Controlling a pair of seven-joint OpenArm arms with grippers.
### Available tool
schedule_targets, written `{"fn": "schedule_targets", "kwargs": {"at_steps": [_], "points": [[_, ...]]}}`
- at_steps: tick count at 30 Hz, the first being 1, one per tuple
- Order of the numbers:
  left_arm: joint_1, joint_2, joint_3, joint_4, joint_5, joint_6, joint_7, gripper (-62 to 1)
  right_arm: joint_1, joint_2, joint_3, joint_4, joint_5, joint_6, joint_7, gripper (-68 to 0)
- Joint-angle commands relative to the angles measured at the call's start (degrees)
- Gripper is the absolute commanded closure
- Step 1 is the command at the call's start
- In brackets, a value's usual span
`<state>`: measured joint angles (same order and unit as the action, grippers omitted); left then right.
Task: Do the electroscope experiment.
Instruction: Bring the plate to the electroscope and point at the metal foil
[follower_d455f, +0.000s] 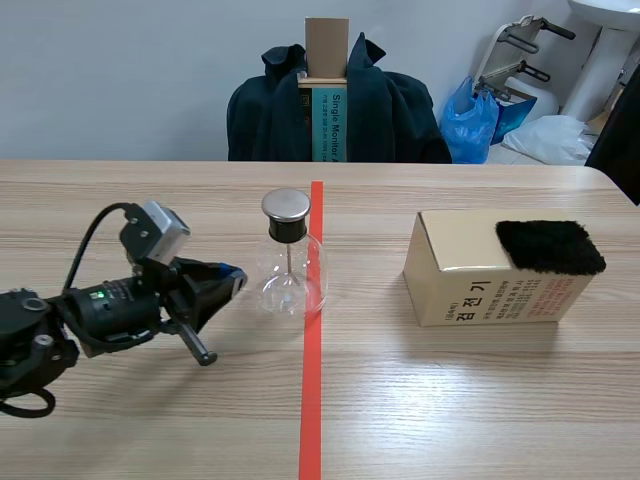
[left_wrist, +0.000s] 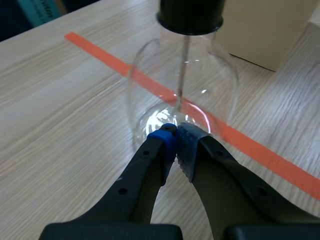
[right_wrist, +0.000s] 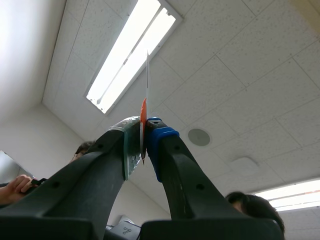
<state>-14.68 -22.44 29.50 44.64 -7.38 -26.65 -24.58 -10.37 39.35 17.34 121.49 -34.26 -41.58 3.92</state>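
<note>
The flask (follower_d455f: 291, 272) stands upright mid-desk, a clear round bulb with a black stopper (left_wrist: 190, 15), a metal cap (follower_d455f: 285, 205) and a thin rod (left_wrist: 182, 70) hanging down inside. Its foot on the box's side overlaps the tape line (follower_d455f: 312, 400).

The left claw (left_wrist: 176, 136) lies low, with its two pads pressed together on nothing and its tips right at the foot of the flask. I cannot tell whether they touch the glass. Its arm (follower_d455f: 90, 315) stretches away from the flask along the desk (follower_d455f: 480, 400).

Beyond the flask, across the tape line, sits a tan box (follower_d455f: 480, 280) with printed sides. A black fur pad (follower_d455f: 550, 247) lies on the end of its top furthest from the flask. The flask stands between the left claw and the box.

Behind the flask, past the desk's far edge, a dark jacket (follower_d455f: 400, 110) hangs over a chair, and a blue bag (follower_d455f: 470, 120) is near it.

The right claw (right_wrist: 142, 135) points up at a ceiling lamp (right_wrist: 130, 50), clamped on a thin strip (right_wrist: 146, 85) that is orange at the pads and pale above. Where it is relative to the flask cannot be told.
</note>
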Motion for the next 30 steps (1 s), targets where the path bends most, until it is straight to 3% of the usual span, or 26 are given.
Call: {"fn": "schedule_targets", "kwargs": {"at_steps": [1,6,10,13,22,30], "points": [[-1.0,0.5,-0.2,0.5,-0.3,1.6,-1.8,-2.7,0.7,0.0,0.3,-0.1,0.1,-3.3,0.0,-0.7],[-1.9,1.8,0.2,-2.4,1.5,3.9,-4.0,-2.7,0.6,0.0,0.3,-0.1,0.0,-3.0,1.9,-0.7],[-1.9,1.7,0.2,-3.2,2.7,4.5,-4.6,-2.8,0.2,-0.2,-0.9,-0.2,0.0,2.7,4.2,-0.6],[-1.9,1.6,0.2,-3.5,2.8,4.5,-4.6,-2.8,0.2,-1.6,-4.1,-0.2,-0.2,4.2,7.0,-0.6],[-1.9,1.4,0.2,-3.5,4.3,4.5,-6.1,-3.2,2.0,-13.0,-21.0,-8.9,-15.4,3.9,15.6,-0.6],[-1.8,0.4,0.2,-3.5,5.6,4.5,-6.8,-3.2,2.0,-17.8,-31.8,-23.7,-22.0,3.8,22.0,-0.6]]}}
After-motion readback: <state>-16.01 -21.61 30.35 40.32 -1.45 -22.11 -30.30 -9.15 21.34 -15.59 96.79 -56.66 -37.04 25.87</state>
